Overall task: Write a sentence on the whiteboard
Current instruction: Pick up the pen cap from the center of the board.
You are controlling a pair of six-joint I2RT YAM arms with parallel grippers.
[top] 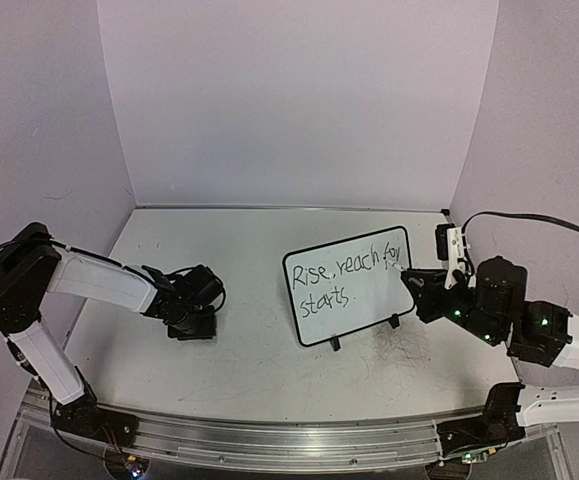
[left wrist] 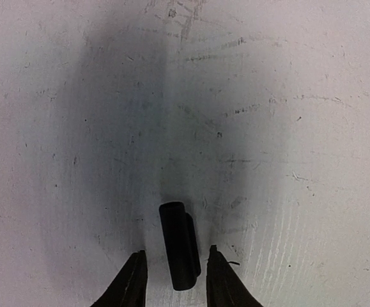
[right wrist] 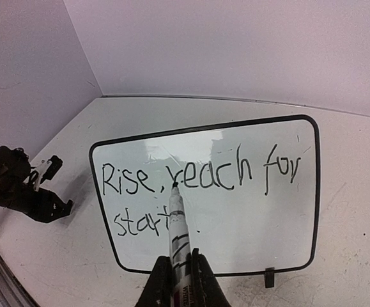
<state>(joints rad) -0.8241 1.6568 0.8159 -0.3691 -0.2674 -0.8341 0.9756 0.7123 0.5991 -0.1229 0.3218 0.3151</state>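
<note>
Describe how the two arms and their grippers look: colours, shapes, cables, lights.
Both the left arm and the right arm have white link shells between bulky black joint housings. The left gripper and the right gripper have slim black fingers that taper to points. Small green lights glow on the right arm, and a black cable loops behind it.

Low centre in the right wrist view, the marker (right wrist: 177,220) is covering the end of the second line of the sentence (right wrist: 200,178). The left wrist view's bottom edge is cropping the left gripper (left wrist: 176,251); the dark block (left wrist: 177,224) there is showing too little to name.
</note>
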